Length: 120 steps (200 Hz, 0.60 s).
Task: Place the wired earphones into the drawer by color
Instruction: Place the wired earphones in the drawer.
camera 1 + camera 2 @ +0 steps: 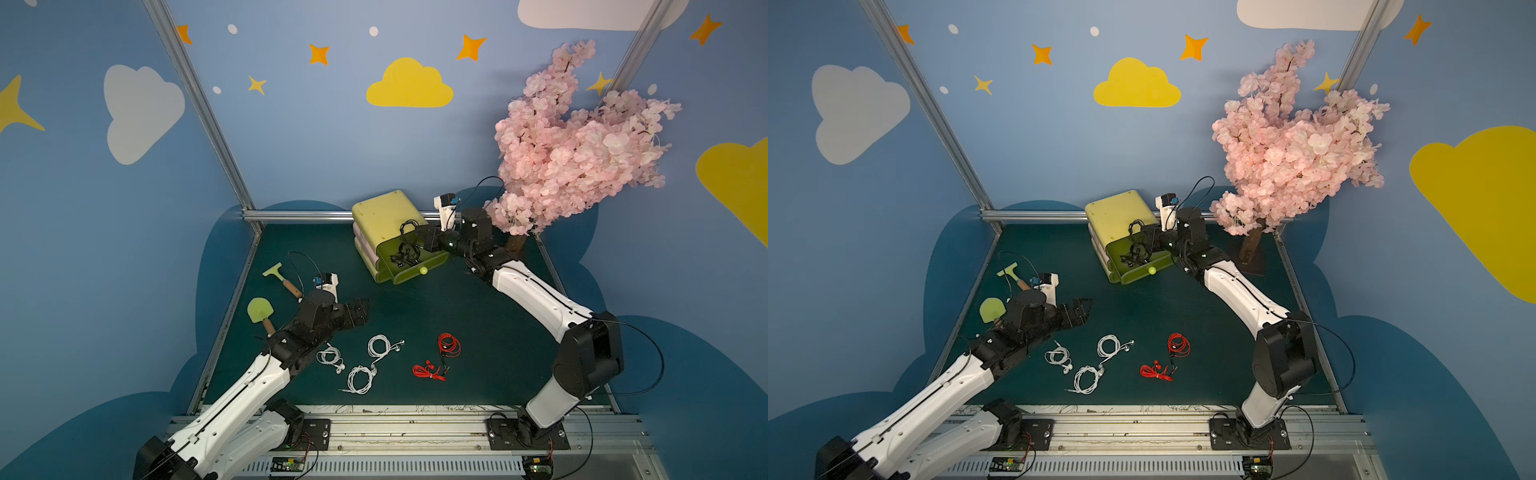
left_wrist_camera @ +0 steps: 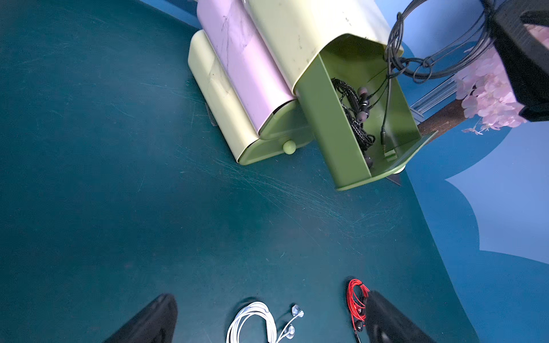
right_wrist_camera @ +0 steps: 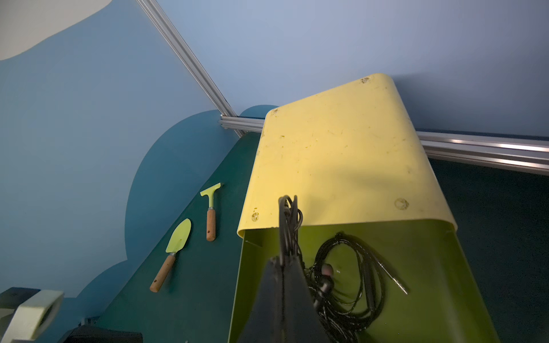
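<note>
A yellow and pink drawer unit [image 1: 384,212] stands at the back, its top green drawer [image 1: 432,266] pulled out. Black wired earphones [image 3: 350,282] lie inside it. My right gripper [image 3: 285,262] is shut on another black earphone coil [image 3: 288,219], held over the open drawer. On the mat lie three white earphone bundles [image 1: 330,357] [image 1: 380,345] [image 1: 360,379] and two red ones [image 1: 449,345] [image 1: 428,370]. My left gripper [image 2: 271,300] hangs open and empty above the mat, near a white bundle [image 2: 255,320] and a red one [image 2: 355,300].
A green trowel [image 1: 261,311] and a small green hoe [image 1: 282,278] lie at the left edge of the mat. A pink blossom tree [image 1: 573,141] stands at the back right. An aluminium rail [image 1: 299,215] bounds the back. The two lower drawers are closed.
</note>
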{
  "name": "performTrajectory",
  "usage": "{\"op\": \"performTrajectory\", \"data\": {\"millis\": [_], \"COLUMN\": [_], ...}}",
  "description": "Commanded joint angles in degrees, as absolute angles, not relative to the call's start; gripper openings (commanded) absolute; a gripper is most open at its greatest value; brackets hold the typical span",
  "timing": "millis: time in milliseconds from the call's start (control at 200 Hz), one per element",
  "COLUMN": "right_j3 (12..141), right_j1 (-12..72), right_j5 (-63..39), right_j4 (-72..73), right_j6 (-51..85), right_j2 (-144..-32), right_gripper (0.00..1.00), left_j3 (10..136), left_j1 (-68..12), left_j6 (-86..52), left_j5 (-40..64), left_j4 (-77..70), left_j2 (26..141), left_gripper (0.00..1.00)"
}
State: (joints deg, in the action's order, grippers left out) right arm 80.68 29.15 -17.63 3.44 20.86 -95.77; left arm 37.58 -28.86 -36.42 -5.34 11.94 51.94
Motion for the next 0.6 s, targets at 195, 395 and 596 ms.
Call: {"op": "performTrajectory", "data": {"millis": [195, 395, 596], "right_j3": [75.2, 73.8, 73.5], "right_j1": [29.1, 28.6, 28.0], "right_j5": [-17.9, -17.9, -17.8], "right_j4": [5.7, 5.1, 4.6], "right_j6": [21.9, 22.3, 22.6], "right_j2": [-94.7, -94.3, -93.8], "right_gripper": [0.00, 0.00, 0.00], "left_j3": [37.1, 37.3, 37.3], "left_j1": [-28.5, -28.5, -28.5], "left_j6": [-36.6, -36.6, -36.7], "left_j5": [-5.4, -5.4, -5.4], "left_j4": [10.8, 10.8, 10.8], "left_j2": [51.7, 51.8, 51.8], "left_gripper": [1.00, 1.00, 1.00]}}
